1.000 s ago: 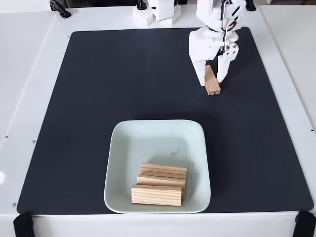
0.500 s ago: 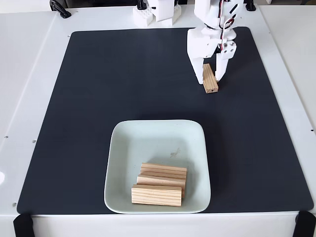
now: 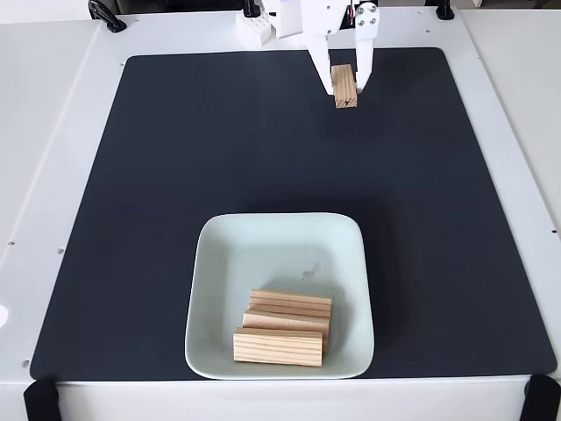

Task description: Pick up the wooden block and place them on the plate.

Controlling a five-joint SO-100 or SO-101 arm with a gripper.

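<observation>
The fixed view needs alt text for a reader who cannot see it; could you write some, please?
A white gripper holds one wooden block above a black mat; three more blocks lie stacked on a pale square plate near the front.

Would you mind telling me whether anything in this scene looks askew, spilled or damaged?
Nothing stands out. The blocks on the plate lie stacked in a tidy pile toward the near edge of the plate, and the gripper holds one more wooden block above the black mat.

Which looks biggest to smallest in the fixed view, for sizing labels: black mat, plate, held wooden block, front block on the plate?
1. Black mat
2. Plate
3. Front block on the plate
4. Wooden block in the gripper; it is seen end-on, so ranks 3 and 4 are unsure.
</observation>
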